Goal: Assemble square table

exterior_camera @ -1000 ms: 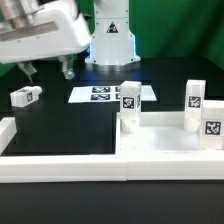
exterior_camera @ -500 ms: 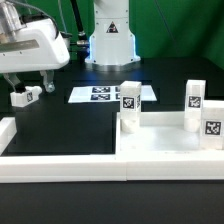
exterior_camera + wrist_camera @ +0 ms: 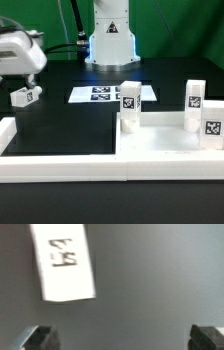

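Item: my hand (image 3: 118,339), exterior view's far left, jaws spread wide, holding nothing, above loose leg (image 3: 25,96) lying flat on the desk (image 3: 70,125). Item: marker board (image 3: 104,94), centre, far. Item: tabletop panel (image 3: 165,140), right, near, three legs standing on it. Step, I judge: fetching the fourth leg. Next move calls for lowering astride it and closing.
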Tool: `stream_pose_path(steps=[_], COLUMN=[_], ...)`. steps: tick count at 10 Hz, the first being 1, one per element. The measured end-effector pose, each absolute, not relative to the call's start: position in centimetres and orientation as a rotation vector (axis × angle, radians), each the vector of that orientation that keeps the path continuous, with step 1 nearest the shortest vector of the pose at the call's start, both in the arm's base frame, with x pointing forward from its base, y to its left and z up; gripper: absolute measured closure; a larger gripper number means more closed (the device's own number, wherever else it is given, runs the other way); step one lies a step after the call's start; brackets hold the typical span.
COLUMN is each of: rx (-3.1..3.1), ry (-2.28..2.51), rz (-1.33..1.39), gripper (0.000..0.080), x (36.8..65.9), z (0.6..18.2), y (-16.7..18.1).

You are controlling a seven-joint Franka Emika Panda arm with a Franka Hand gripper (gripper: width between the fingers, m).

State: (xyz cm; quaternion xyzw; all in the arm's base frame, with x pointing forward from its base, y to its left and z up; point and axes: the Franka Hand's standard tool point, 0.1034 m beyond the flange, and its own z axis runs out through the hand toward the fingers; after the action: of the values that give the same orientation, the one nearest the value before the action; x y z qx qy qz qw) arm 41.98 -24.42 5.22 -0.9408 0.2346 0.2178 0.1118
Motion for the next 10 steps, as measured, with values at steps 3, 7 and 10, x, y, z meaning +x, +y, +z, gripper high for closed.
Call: stream_pose_path(steps=[3,7,10], rx=[-2.638,-2.473,-2.478], ry=[0.660,0.652,0.656], rz=[0.851,1.125,1.123], gripper=[0.0150,0.0150,0.0150], x=[41.5,38.9,38.9], z=[5.3,2.6,2.4], y=[-23.9,-24.0,-24.1])
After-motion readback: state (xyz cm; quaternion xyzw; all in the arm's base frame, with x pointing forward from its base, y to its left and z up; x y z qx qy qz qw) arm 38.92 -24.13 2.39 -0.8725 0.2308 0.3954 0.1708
